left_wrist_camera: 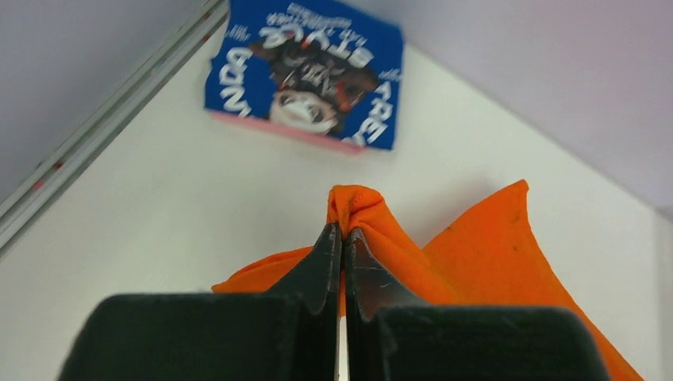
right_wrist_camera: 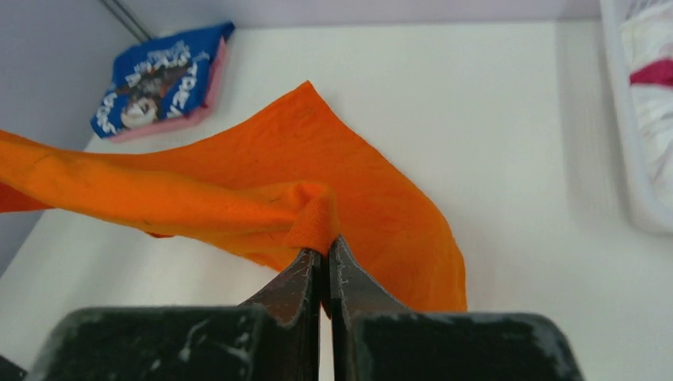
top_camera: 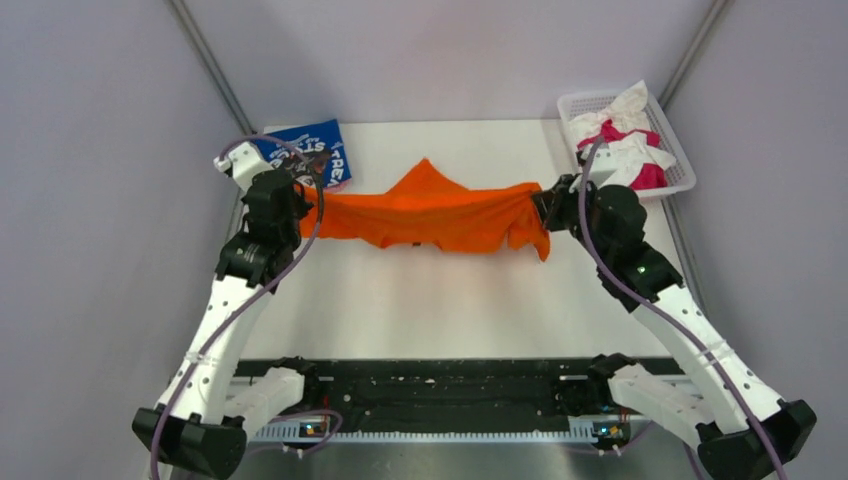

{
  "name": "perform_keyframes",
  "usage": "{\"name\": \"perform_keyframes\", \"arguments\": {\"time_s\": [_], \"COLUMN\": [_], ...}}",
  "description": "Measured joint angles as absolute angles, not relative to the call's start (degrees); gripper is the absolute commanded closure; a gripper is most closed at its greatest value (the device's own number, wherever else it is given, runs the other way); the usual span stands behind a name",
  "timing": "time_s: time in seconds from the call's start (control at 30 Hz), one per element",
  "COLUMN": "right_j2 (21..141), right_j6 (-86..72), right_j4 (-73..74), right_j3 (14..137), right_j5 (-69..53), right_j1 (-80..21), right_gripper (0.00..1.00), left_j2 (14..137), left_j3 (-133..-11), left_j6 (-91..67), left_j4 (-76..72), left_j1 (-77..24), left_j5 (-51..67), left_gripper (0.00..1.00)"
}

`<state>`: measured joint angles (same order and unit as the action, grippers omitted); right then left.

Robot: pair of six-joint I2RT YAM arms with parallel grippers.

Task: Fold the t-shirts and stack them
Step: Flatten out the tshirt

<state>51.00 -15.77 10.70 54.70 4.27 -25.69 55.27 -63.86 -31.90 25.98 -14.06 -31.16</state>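
i'm looking at a plain white table [top_camera: 440,310]. a folded blue t-shirt [top_camera: 318,150] lies flat at its far left corner. well to the right of the blue t-shirt, by the same far edge, sits a white lattice basket [top_camera: 572,104]. just right of the blue t-shirt, the orange t-shirt [top_camera: 430,212] seems to touch the surface only with its hanging folds.

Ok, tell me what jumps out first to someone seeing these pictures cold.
The bright orange t-shirt grabs the eye: stretched across the middle of the table, pinched at its ends by the left gripper and the right gripper. Next, the folded blue t-shirt in the far left corner and the white basket of white and magenta shirts at far right.
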Motion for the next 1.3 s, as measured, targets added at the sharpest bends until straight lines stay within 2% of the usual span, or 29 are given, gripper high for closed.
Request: {"name": "perform_keyframes", "arguments": {"time_s": [0.13, 0.3, 0.33, 0.37, 0.4, 0.5, 0.53, 0.57, 0.67, 0.8, 0.93, 1.03, 1.1, 1.2, 1.3], "right_j2": [52.1, 59.8, 62.1, 64.6, 67.7, 75.8, 78.4, 80.0, 80.0, 74.3, 65.6, 61.3, 59.5, 57.4, 55.6], "right_j6": [-17.9, -20.4, -21.2, -21.9, -22.7, -24.6, -24.9, -25.3, -26.9, -29.3, -33.8, -38.0, -40.7, -43.2, -44.5], "right_j4": [15.9, 15.7, 14.7, 13.1, 11.7, 9.3, 9.1, 9.4, 9.8, 9.5, 9.8, 12.8, 15.2, 18.2, 20.3], "right_j3": [51.3, 51.1, 50.7, 50.1, 49.4, 48.3, 48.0, 48.0, 47.6, 46.4, 43.0, 40.8, 39.2, 36.2, 33.2], "right_j5": [2.6, -0.4, -1.3, -2.5, -4.4, -7.7, -8.3, -7.9, -4.7, 0.7, 4.8, 8.7, 10.9, 12.0, 12.4], "right_j1": [-25.6, -25.1, -25.1, -25.0, -24.9, -24.8, -24.8, -24.8, -24.8, -24.5, -24.4, -24.3, -24.2, -24.2, -24.2], "right_gripper": [0.93, 0.89, 0.85, 0.71, 0.58, 0.28, 0.18, 0.05, 0.01, 0.01, 0.01, 0.01, 0.01, 0.01, 0.01], "left_j2": [59.9, 74.4, 78.2, 82.5, 86.3, 100.1, 103.6, 105.4, 106.0, 98.5, 84.8, 80.4, 80.4, 84.5, 91.0], "left_j3": [-62.9, -69.3, -71.4, -73.9, -76.2, -87.9, -91.2, -92.8, -94.0, -88.4, -74.3, -68.4, -65.8, -64.6, -65.7], "left_j6": [-32.7, -30.6, -30.0, -29.6, -29.3, -28.3, -28.0, -27.4, -26.9, -26.3, -23.7, -20.8, -19.2, -17.2, -16.7], "left_j4": [30.3, 30.0, 29.3, 28.5, 28.3, 29.4, 29.7, 30.0, 31.4, 29.1, 24.5, 22.5, 21.5, 22.4, 24.2], "left_j1": [-11.8, -9.5, -8.8, -7.8, -6.9, -4.5, -3.9, -3.7, -4.4, -9.0, -22.0, -34.8, -43.0, -53.0, -59.2], "left_j5": [-31.3, -34.5, -35.0, -35.0, -34.9, -32.1, -30.3, -28.6, -23.2, -16.8, -10.3, -6.0, -4.9, -7.0, -10.1], "left_gripper": [1.00, 1.00, 1.00, 1.00, 0.85, 0.16, 0.07, 0.03, 0.01, 0.01, 0.01, 0.01, 0.03, 0.11, 0.17]}}
